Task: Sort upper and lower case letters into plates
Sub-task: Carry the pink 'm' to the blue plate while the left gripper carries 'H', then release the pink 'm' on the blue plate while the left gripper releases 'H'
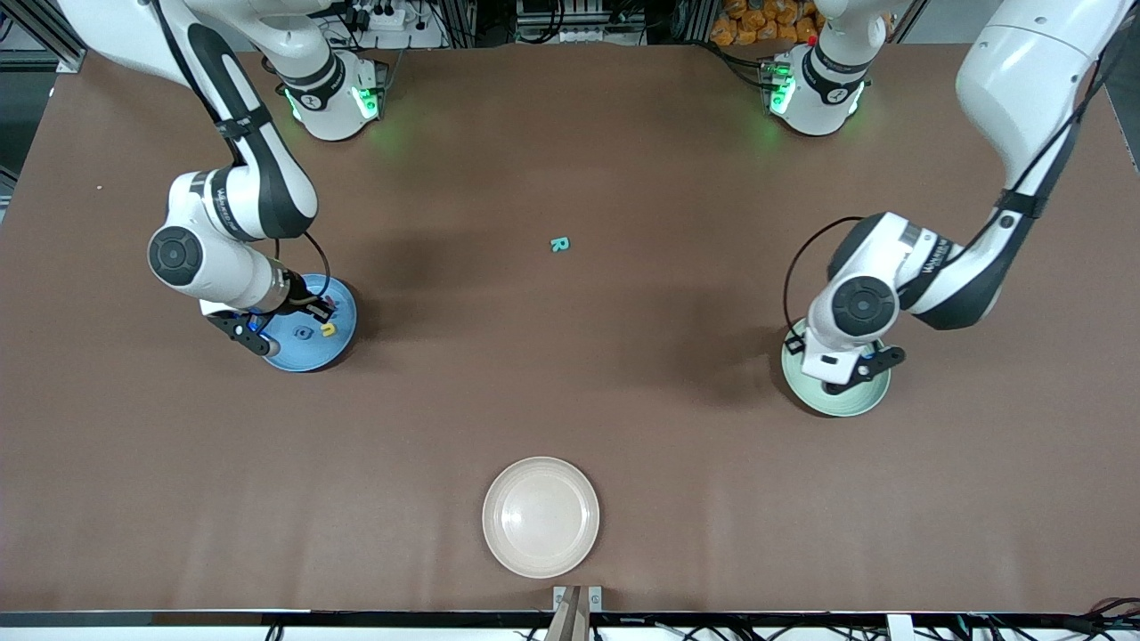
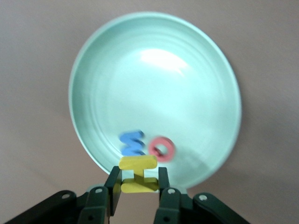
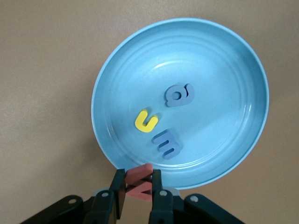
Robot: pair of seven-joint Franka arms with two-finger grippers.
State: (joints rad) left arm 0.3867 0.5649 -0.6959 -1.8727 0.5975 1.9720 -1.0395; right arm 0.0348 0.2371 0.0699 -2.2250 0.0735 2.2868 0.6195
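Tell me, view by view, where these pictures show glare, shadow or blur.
Front view: green lamp glow spills on the table by both bases; soft arm shadows darken its middle; cream plate has a mild sheen. Left wrist view: white glare on the mint plate; the blue letter and red letter look smeared. Right wrist view: sharp, faint sheen on the blue plate.

Teal toy letter R [image 1: 558,244] lies mid-table, w/ round blue plate [image 1: 313,352] & mint-green plate [image 1: 806,389] under arms, cream-white plate [image 1: 541,516] nearest camera.
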